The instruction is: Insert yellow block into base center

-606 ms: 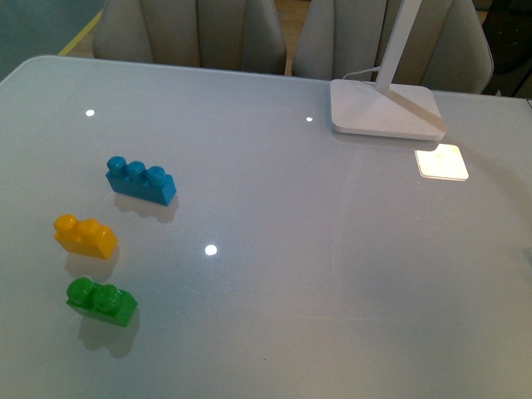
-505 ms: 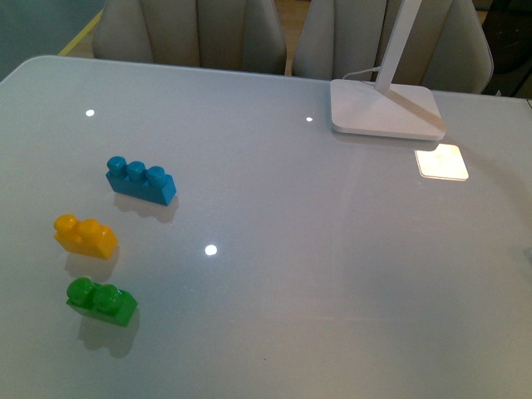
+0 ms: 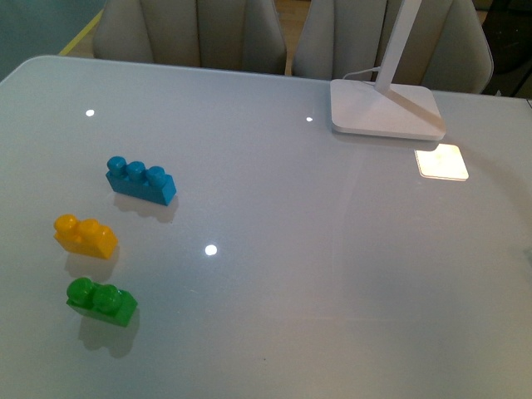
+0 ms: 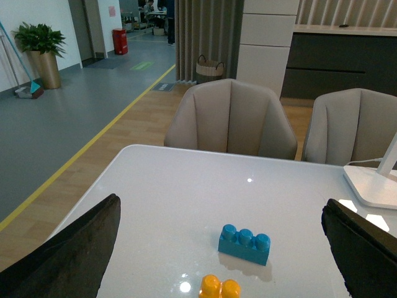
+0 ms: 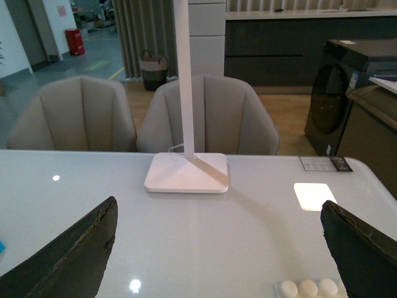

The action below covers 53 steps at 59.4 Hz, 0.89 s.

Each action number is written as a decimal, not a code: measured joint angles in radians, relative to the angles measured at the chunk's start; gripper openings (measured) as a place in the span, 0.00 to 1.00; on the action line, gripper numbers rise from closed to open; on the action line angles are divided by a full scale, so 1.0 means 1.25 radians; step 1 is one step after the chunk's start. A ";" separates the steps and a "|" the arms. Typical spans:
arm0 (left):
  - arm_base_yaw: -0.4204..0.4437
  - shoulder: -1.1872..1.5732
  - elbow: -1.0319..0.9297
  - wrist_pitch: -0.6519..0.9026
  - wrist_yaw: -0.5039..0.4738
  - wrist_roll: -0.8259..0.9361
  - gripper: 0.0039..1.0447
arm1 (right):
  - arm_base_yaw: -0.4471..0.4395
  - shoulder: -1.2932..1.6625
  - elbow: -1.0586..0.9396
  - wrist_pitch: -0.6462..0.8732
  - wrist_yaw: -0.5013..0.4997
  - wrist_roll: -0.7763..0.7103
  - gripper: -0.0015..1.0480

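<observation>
The yellow block (image 3: 85, 235) lies on the white table at the left, between a blue three-stud brick (image 3: 141, 180) and a green two-stud brick (image 3: 101, 301). In the left wrist view the yellow block (image 4: 220, 288) shows at the picture's edge, near the blue brick (image 4: 244, 244). My left gripper (image 4: 220, 200) is open and empty above the table, short of these bricks. My right gripper (image 5: 218, 202) is open and empty. Only a studded edge of the white base (image 5: 307, 288) shows in the right wrist view. Neither arm shows in the front view.
A white lamp foot (image 3: 384, 108) with its slanted stem stands at the back right, also in the right wrist view (image 5: 187, 172). A bright square patch of light (image 3: 441, 161) lies beside it. Grey chairs (image 3: 199, 33) stand behind the table's far edge.
</observation>
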State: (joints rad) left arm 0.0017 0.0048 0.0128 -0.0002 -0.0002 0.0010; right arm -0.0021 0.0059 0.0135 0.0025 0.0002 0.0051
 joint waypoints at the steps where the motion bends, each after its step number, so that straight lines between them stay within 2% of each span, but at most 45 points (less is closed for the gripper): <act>1: 0.000 0.000 0.000 0.000 0.000 0.000 0.93 | 0.000 0.000 0.000 0.000 0.000 0.000 0.92; 19: 0.000 0.000 0.000 0.000 0.000 0.000 0.93 | 0.000 0.000 0.000 0.000 0.000 0.000 0.92; 23: 0.000 0.000 0.000 0.000 -0.001 0.000 0.93 | 0.046 0.099 0.065 -0.165 0.187 0.092 0.92; 25: 0.000 0.000 0.000 0.000 0.001 0.000 0.93 | 0.027 0.181 0.090 -0.212 0.233 0.143 0.92; 26: 0.000 0.000 0.000 0.000 0.000 0.000 0.93 | 0.014 0.204 0.092 -0.210 0.232 0.151 0.92; 33: 0.000 0.000 0.000 0.000 0.000 0.000 0.93 | -0.101 0.324 0.100 -0.093 0.139 0.141 0.92; 38: 0.000 0.000 0.000 0.000 0.000 0.000 0.93 | -0.189 0.445 0.116 0.025 0.051 0.089 0.92; 43: 0.000 0.000 0.000 0.000 0.000 0.000 0.93 | -0.246 0.548 0.132 0.104 -0.014 0.048 0.92; 46: 0.000 0.000 0.000 0.000 0.000 0.000 0.93 | -0.304 0.652 0.153 0.178 -0.082 0.011 0.92; 53: 0.000 0.000 0.000 0.000 0.000 0.000 0.93 | -0.402 0.814 0.198 0.262 -0.183 -0.050 0.92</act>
State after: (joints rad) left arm 0.0017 0.0044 0.0128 -0.0002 -0.0002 0.0010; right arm -0.5049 1.0229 0.2607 0.3302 -0.2287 -0.0578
